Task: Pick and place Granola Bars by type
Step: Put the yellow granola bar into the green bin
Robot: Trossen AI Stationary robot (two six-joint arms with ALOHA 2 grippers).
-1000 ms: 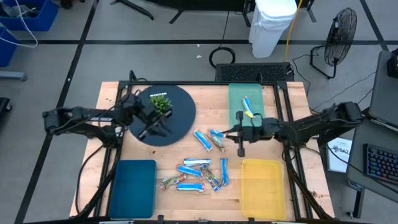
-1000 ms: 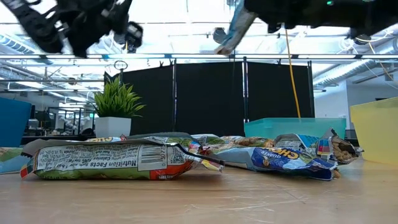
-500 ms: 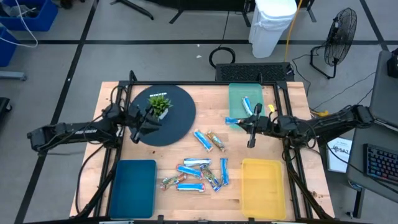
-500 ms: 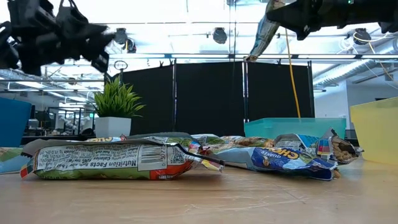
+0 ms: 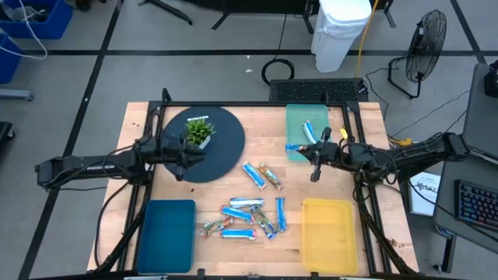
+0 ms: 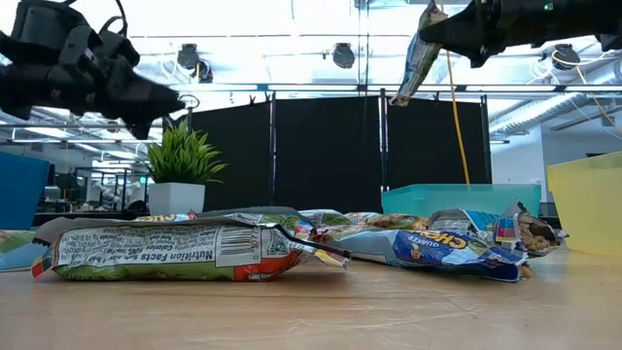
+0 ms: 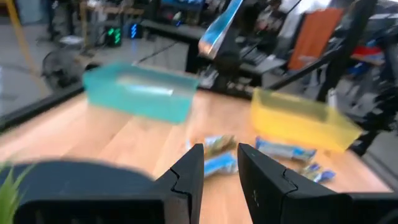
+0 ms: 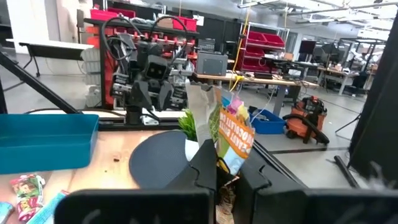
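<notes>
My right gripper (image 5: 308,153) is up in the air at the left edge of the teal tray (image 5: 296,117), shut on a granola bar (image 6: 412,60). One blue bar (image 5: 310,131) lies in that tray. Two bars (image 5: 261,175) lie mid-table, and several more (image 5: 247,218) sit in a loose pile between the blue tray (image 5: 166,233) and the yellow tray (image 5: 328,233). My left gripper (image 5: 181,160) hovers open and empty over the dark round mat (image 5: 226,152); in the left wrist view (image 7: 221,163) nothing sits between its fingers. My right gripper pinches the granola bar between its two fingers by one end of the wrapper (image 8: 225,155). The bar is lifted clear of the table. In the low view it hangs slanting down below the fingers (image 6: 439,27).
A small green plant in a white pot (image 5: 200,131) stands on the dark mat, close to my left gripper. The metal frame rails (image 5: 354,148) run along the table's edges. Bare wood (image 5: 233,187) lies between the mat and the bar pile.
My right gripper carried its bar up and toward the table's right and far side, from near the mid-table bars to the teal tray's left edge, then held still. My left gripper drew back toward the table's left and came lower over the mat.
</notes>
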